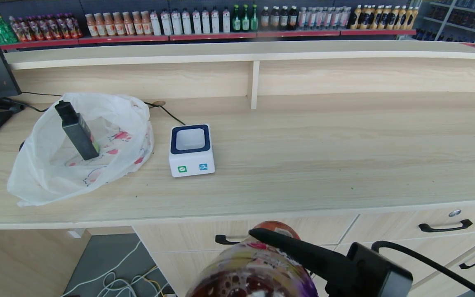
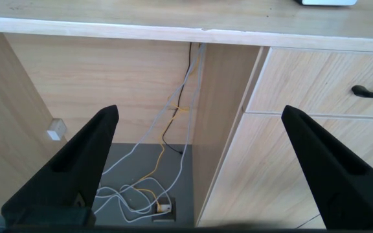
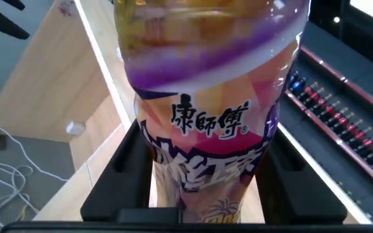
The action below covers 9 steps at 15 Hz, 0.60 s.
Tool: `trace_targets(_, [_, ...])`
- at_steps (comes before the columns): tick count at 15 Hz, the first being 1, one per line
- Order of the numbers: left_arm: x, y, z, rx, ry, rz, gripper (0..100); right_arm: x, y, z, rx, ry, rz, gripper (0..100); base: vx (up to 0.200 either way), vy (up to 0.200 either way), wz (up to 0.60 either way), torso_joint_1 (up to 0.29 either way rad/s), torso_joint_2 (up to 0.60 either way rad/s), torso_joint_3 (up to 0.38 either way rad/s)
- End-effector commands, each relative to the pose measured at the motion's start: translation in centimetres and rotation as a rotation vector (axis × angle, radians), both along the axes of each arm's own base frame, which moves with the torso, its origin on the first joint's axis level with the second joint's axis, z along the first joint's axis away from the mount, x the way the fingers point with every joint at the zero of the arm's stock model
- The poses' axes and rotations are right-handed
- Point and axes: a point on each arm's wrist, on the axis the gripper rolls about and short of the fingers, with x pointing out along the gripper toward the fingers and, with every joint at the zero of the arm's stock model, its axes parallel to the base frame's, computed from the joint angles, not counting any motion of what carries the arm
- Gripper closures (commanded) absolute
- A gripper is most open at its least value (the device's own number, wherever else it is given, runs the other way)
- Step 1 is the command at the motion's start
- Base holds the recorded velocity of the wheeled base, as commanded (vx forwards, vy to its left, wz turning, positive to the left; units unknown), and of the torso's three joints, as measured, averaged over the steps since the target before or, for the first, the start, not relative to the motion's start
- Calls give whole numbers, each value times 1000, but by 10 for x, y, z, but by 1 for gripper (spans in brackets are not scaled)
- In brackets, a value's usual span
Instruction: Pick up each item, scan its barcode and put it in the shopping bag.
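A: Quick one. Which step?

B: Looks like the carry to the scan. The right tool (image 3: 207,149) is pinching a drink bottle (image 1: 250,272) round its body, label side up, in front of the front edge of the surface (image 1: 324,156) and well above its height.

A: Left side?

B: The left tool (image 2: 201,113) is spread wide with nothing in it. It's also in front of the surface, just above its height, facing the open bay with the cables.

A: Bag and scanner?

B: The shopping bag (image 1: 43,177) is at the left of the surface, mouth open, with a dark container (image 1: 76,131) leaning inside. The white scanner (image 1: 191,150) is just beside it on the right, window facing up.

A: Next move?

B: My guess is move the bottle over the front edge, bring it above the scanner window with the barcode facing down, then go left into the bag. I can't see the barcode, so it may need a roll.

A: Room?

B: Plenty on the right half of the surface. The front lip is the first thing to clear. The raised back ledge (image 1: 344,53) limits reach behind. The gap between scanner and bag is narrow, and the leaning container could tip if it's bumped.
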Motion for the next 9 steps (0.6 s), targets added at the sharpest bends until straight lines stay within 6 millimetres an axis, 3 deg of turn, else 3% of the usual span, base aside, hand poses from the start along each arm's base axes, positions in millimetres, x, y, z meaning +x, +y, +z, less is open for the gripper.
trace_targets(1, [0,0,0,0,0,0,0,8,4,10,84,71,3,100,0,0,0,0,0,0])
trace_targets(3, [0,0,0,0,0,0,0,23,4,21,161,114,-25,100,0,0,0,0,0,0])
trace_targets(9, [0,0,0,0,0,0,0,74,-17,10,315,402,-120,100,0,0,0,0,0,0])
